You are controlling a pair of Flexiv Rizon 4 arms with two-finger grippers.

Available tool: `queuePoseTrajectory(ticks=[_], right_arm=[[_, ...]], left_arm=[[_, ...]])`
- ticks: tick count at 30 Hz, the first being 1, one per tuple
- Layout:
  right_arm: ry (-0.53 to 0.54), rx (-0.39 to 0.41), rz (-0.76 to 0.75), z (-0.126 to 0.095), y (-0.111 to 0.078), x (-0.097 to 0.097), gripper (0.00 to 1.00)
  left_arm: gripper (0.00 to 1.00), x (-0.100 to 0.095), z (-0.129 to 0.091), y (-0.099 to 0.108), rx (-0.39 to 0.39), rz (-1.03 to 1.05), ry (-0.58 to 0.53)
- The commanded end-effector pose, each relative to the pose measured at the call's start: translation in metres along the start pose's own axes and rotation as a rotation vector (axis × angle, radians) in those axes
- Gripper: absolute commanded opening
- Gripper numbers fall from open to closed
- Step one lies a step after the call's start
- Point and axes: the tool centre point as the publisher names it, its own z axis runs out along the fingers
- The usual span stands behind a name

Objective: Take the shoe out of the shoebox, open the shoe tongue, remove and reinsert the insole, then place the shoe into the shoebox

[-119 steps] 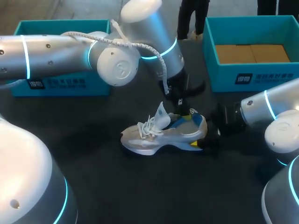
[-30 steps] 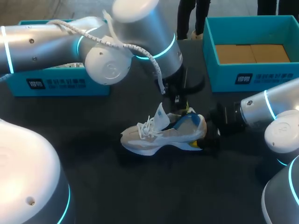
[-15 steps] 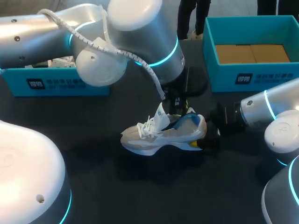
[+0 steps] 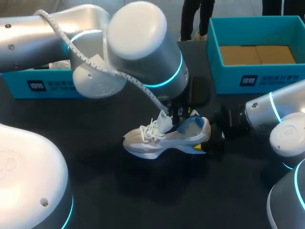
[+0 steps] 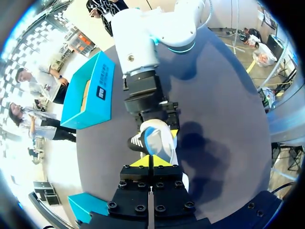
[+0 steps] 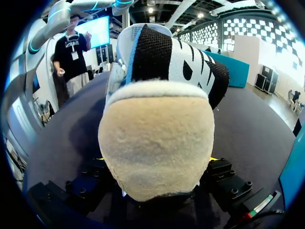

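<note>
A white and beige shoe (image 4: 157, 140) with a blue collar lies on its sole on the dark table, toe toward my left arm's side, tongue lifted. My left gripper (image 4: 182, 114) hangs shut over the shoe's opening behind the tongue; in the left wrist view its yellow tips (image 5: 151, 162) press together above the shoe (image 5: 159, 138), with nothing visible between them. My right gripper (image 4: 217, 134) sits low at the heel. In the right wrist view the beige heel (image 6: 157, 143) fills the gap between its fingers, which touch it on both sides.
A teal shoebox (image 4: 257, 78) with a brown cardboard floor stands at the back right. Another teal box (image 4: 45, 86) stands at the back left, mostly hidden behind my left arm. My left arm's bulky elbow hangs over the table's middle.
My left arm has swung its elbow forward and come up, lifting its shut gripper away from the shoe's opening. The shoe and my right arm have stayed in place.
</note>
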Motion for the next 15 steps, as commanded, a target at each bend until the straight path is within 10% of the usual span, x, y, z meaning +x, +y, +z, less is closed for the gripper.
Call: queuePoseTrajectory(ticks=[1, 15], right_arm=[[-0.001, 0.003, 0.001, 0.0026, -0.0005, 0.0004, 0.00], [-0.001, 0.003, 0.001, 0.0026, -0.0005, 0.0004, 0.00]], left_arm=[[0.00, 0.0010, 0.0010, 0.0006, 0.002, 0.001, -0.003], [0.00, 0.0012, 0.0030, 0.0012, -0.003, -0.004, -0.015]])
